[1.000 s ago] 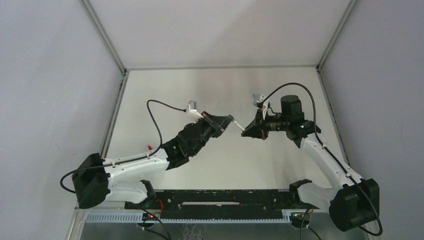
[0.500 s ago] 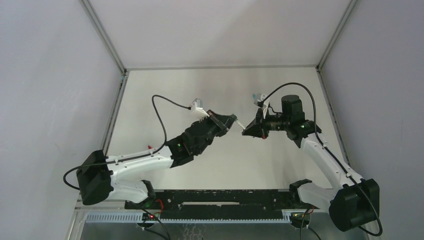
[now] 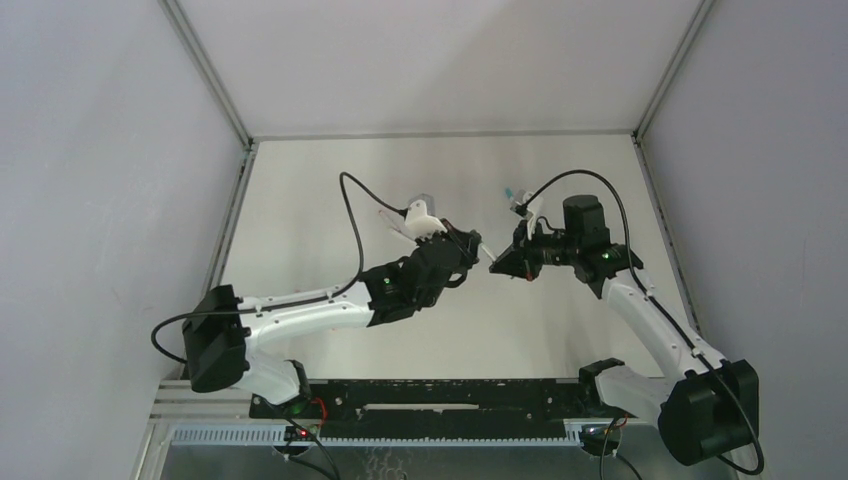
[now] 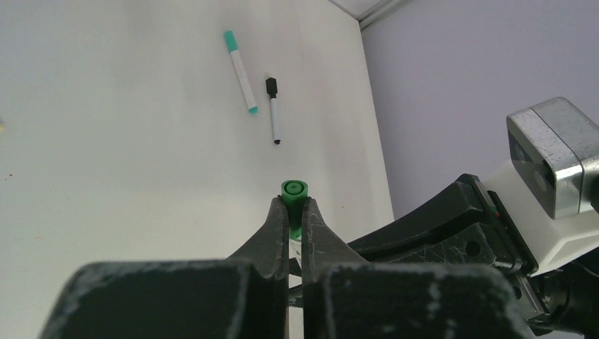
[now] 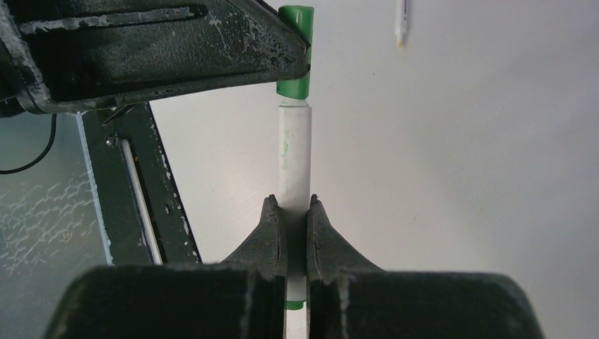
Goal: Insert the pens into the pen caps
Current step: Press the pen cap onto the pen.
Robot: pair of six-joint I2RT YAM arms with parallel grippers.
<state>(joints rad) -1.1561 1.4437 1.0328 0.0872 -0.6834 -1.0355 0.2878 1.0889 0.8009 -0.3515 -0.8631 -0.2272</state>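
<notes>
My left gripper (image 4: 294, 203) is shut on a green pen cap (image 4: 294, 191), its end facing the camera. My right gripper (image 5: 293, 205) is shut on a white-barrelled pen (image 5: 293, 159) with a green back end. In the right wrist view the green cap (image 5: 294, 53) sits on the pen's front end, in line with the barrel, held by the left gripper's fingers (image 5: 212, 49). In the top view the two grippers meet nose to nose above mid-table, the left gripper (image 3: 470, 250) and the right gripper (image 3: 497, 265), with the pen (image 3: 484, 256) between them.
A capped teal pen (image 4: 241, 70) and a black-capped pen (image 4: 273, 109) lie on the table near the far right wall. Another pen (image 5: 401, 21) lies on the table beyond the right gripper. A bit of teal (image 3: 510, 190) shows behind the right arm's cable.
My left arm has swung right and forward toward the right gripper. The gap between the two grippers has closed, and the cap has come onto the pen's end.
</notes>
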